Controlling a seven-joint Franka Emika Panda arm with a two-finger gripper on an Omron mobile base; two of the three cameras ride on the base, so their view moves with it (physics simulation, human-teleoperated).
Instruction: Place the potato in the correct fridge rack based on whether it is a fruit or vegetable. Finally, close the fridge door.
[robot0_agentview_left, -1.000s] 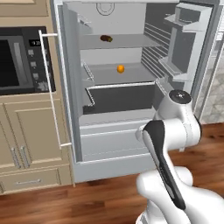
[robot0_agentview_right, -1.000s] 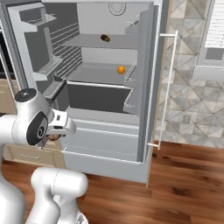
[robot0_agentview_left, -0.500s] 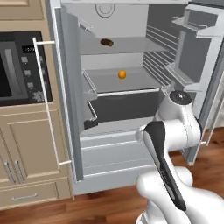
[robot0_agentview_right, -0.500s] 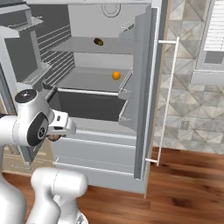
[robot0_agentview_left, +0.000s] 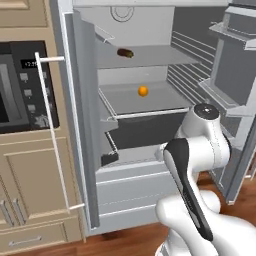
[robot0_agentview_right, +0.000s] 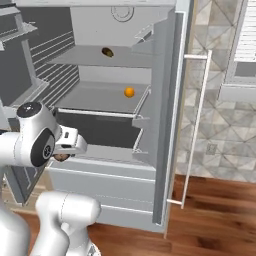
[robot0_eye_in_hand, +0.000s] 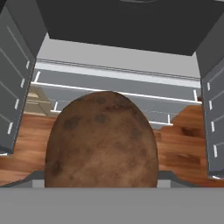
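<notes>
- While the arm is folded low in front of the open fridge, the gripper (robot0_agentview_right: 62, 155) sits just outside the lower compartment, its 2 jaws part-way closed around the potato (robot0_eye_in_hand: 101, 140).
- From the right base view the potato (robot0_agentview_right: 60, 157) peeks out brown under the white hand, well below both shelves.
- Up top, the fridge rack (robot0_agentview_left: 150, 57) spans the full inside width; a dark brown oval item (robot0_agentview_left: 125, 52) lies near its back left, with bare shelf to the right of it.
- 1 shelf down, an orange ball (robot0_agentview_left: 143, 91) rests mid-shelf, apart from every edge.
- Below that shelf's front lip is a dark drawer recess (robot0_agentview_left: 145, 135).
- Both fridge doors stand swung out: the one with racks (robot0_agentview_left: 235, 75) to the robot's right, the one with the long white handle (robot0_agentview_left: 52, 135) edge-on to its left.
- Wood floor (robot0_agentview_right: 215, 210) lies open in front of the fridge.
</notes>
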